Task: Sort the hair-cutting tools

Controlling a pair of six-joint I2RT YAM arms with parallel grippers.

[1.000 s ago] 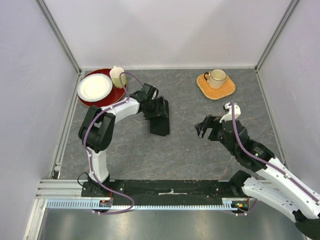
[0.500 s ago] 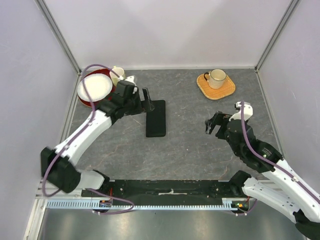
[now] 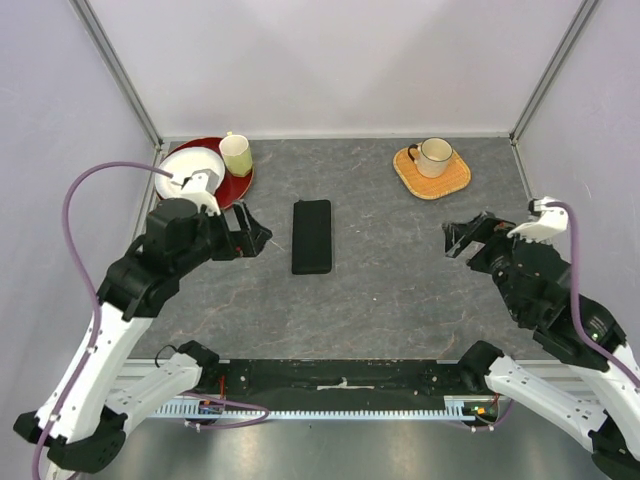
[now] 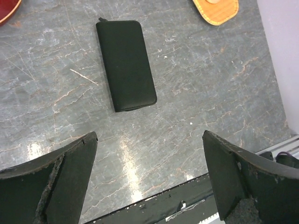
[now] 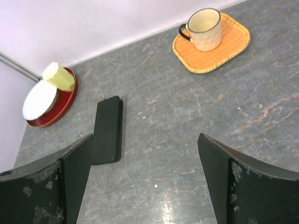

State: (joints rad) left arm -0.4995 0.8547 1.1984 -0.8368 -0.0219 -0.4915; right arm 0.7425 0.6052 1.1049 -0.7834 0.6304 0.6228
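A closed black zip case (image 3: 312, 236) lies flat in the middle of the table; it also shows in the left wrist view (image 4: 125, 65) and in the right wrist view (image 5: 107, 129). No scissors or combs are in view. My left gripper (image 3: 248, 231) is open and empty, raised above the table to the left of the case; its jaws stand wide apart in the left wrist view (image 4: 149, 134). My right gripper (image 3: 464, 234) is open and empty, well to the right of the case, and is also seen in its wrist view (image 5: 145, 136).
A red tray (image 3: 240, 185) with a white plate (image 3: 190, 172) and a yellow cup (image 3: 236, 154) stands at the back left. An orange woven mat (image 3: 432, 174) with a cream mug (image 3: 434, 155) is at the back right. The black arm-mounting rail (image 3: 340, 375) runs along the near edge.
My left gripper has drawn back to the left, away from the case, which now lies alone and flat. My right gripper has moved to the right and farther from the case.
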